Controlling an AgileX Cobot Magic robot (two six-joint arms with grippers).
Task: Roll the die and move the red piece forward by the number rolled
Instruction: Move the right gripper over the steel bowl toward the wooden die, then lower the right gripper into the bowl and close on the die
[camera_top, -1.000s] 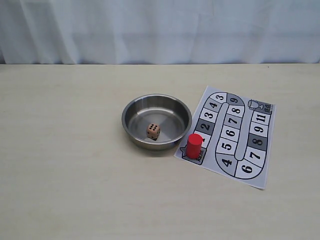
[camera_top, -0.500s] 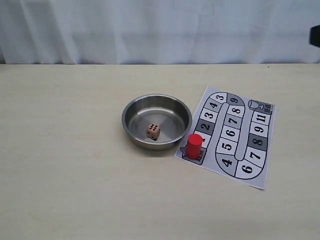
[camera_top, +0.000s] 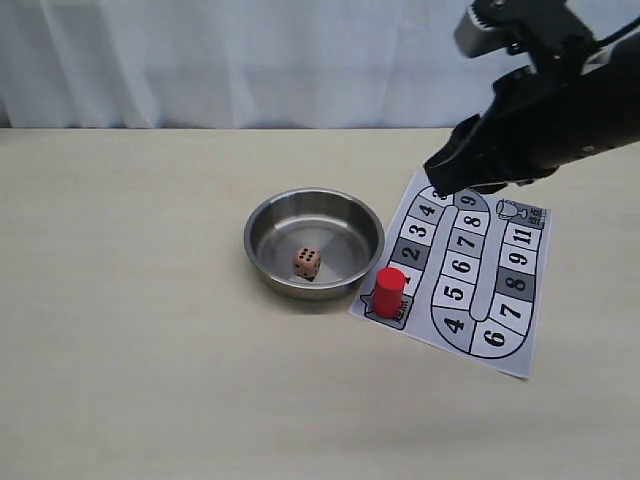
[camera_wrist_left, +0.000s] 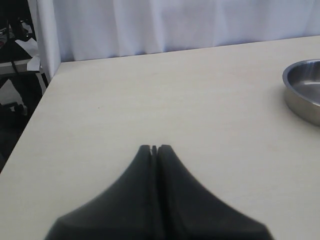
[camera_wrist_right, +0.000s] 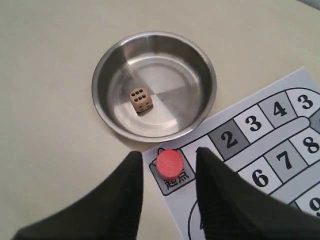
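Observation:
The die lies inside the steel bowl, a six-pip face showing in the right wrist view. The red piece stands upright on the start square at the near-left corner of the paper board. My right gripper hangs open in the air over the board's far end. In its wrist view the red piece appears between the open fingers, well below them. My left gripper is shut and empty over bare table, outside the exterior view.
The bowl's rim nearly touches the board's start corner. The left wrist view shows the bowl off to one side and the table's edge near a white curtain.
My right arm has come into the exterior view from the upper right and now hangs over the board's far end. The die and the red piece have not moved.

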